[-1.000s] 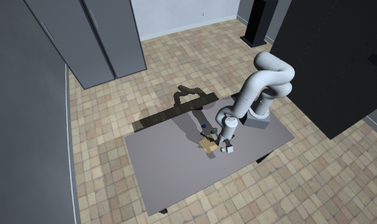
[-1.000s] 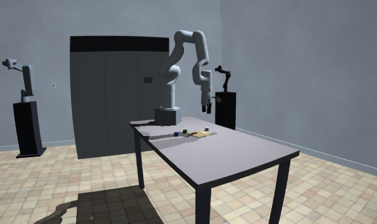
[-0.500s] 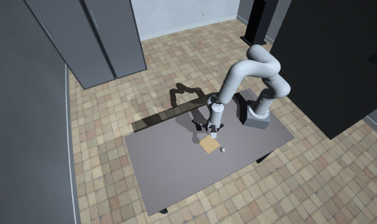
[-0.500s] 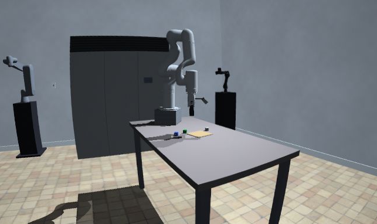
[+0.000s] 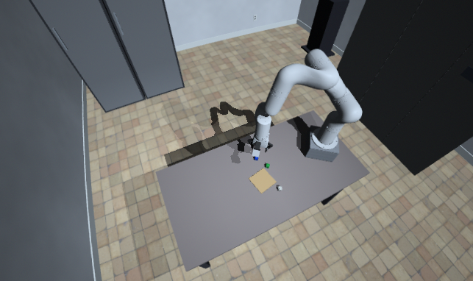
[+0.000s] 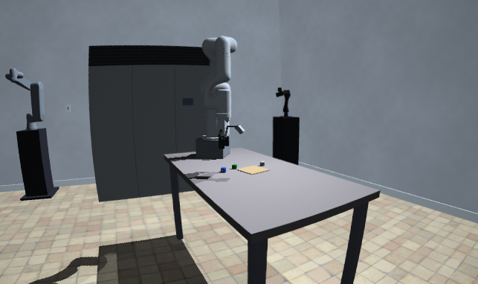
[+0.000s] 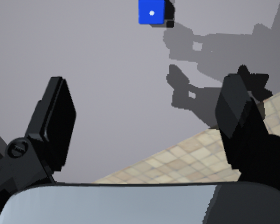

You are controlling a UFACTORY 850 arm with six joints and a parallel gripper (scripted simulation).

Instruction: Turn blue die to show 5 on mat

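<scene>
The gripper [image 7: 147,123] is found fully open and empty; the blue die [image 7: 152,8], judged rigid, light and smooth-sided, is best pinched across opposite flat faces.

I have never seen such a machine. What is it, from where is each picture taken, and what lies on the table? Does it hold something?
It is one white robot arm bolted to a grey table. One picture looks down from above, one from the side across the room, one from a camera on the arm's wrist. Its tool, two dark fingers, is open and holds nothing. On the table lie a tan mat, a blue die beneath the tool, a green die and a white die. No die is on the mat.
</scene>
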